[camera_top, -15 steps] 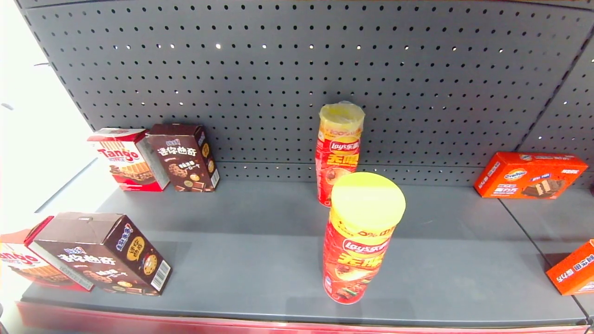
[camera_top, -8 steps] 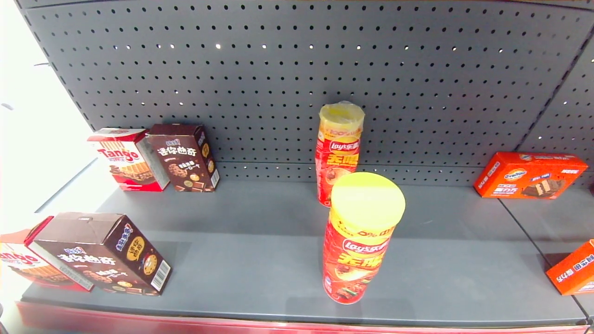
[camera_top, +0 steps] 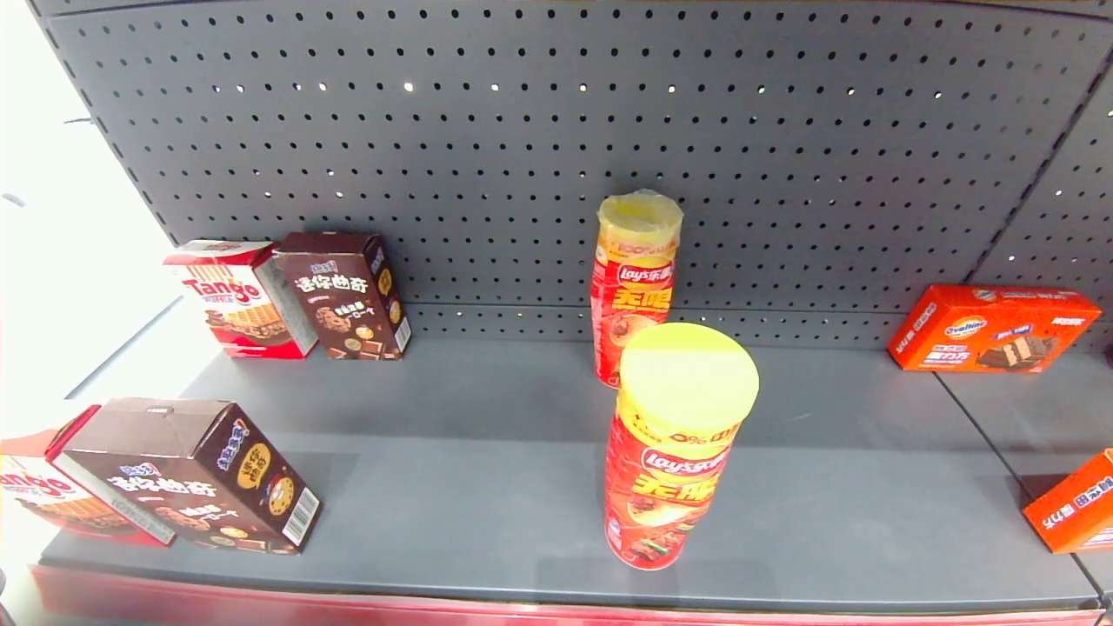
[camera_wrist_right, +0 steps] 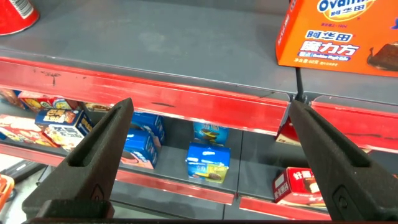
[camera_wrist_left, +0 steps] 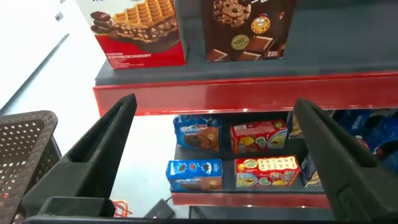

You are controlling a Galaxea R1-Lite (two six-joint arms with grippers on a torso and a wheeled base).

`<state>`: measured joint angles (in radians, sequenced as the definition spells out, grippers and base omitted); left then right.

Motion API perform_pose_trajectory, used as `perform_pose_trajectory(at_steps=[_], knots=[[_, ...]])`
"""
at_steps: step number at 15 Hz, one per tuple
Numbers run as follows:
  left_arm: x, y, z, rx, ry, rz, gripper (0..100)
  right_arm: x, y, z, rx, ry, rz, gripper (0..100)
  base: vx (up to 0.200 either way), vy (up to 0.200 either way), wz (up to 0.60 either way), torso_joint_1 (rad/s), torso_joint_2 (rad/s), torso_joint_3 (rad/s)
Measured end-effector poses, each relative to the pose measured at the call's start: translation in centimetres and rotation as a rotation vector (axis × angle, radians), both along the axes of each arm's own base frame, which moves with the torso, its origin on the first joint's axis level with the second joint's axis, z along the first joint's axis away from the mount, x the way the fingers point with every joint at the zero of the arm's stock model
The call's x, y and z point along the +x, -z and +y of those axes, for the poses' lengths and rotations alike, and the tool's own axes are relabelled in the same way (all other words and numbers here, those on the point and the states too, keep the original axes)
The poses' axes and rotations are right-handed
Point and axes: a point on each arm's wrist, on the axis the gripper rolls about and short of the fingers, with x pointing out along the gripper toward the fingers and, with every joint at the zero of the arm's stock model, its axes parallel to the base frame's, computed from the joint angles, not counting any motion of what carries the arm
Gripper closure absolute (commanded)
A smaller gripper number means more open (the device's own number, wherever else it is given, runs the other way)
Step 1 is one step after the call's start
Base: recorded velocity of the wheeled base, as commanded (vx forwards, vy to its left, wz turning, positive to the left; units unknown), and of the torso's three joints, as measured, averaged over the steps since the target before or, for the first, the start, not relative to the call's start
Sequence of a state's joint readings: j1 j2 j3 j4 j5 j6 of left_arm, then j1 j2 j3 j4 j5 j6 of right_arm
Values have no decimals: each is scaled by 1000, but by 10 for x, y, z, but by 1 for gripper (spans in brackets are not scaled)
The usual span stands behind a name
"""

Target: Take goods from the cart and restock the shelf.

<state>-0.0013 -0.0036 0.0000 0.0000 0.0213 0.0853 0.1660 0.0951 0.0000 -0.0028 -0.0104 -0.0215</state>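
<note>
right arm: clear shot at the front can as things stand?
Probably yes. The front can stands alone near the shelf lip, with nothing before it. The right gripper is open but aims at the lip, so it would likely need to rise first.

Printed logo and lettering on front chip can (camera_top: 669, 469). Same on rear chip can (camera_top: 633, 287), at its 12 o'clock. Barcode (camera_top: 300, 516) on brown cookie box (camera_top: 174, 469), 9 o'clock. Lettered orange box (camera_top: 991, 330), 2 o'clock.
</note>
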Motion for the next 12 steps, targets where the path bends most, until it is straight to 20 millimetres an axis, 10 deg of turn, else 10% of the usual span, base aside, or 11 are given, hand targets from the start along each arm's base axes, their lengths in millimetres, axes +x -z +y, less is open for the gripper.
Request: perform_pose_trajectory(at_steps=[6,12], knots=[[0,0,0,-41,2,-1,0,0,-10,0,15,-6,-17,0,0,0,0,0,0,0],[0,0,0,-39,-4,0,0,38,-104,12,36,-214,63,0,0,0,0,0,0,0]])
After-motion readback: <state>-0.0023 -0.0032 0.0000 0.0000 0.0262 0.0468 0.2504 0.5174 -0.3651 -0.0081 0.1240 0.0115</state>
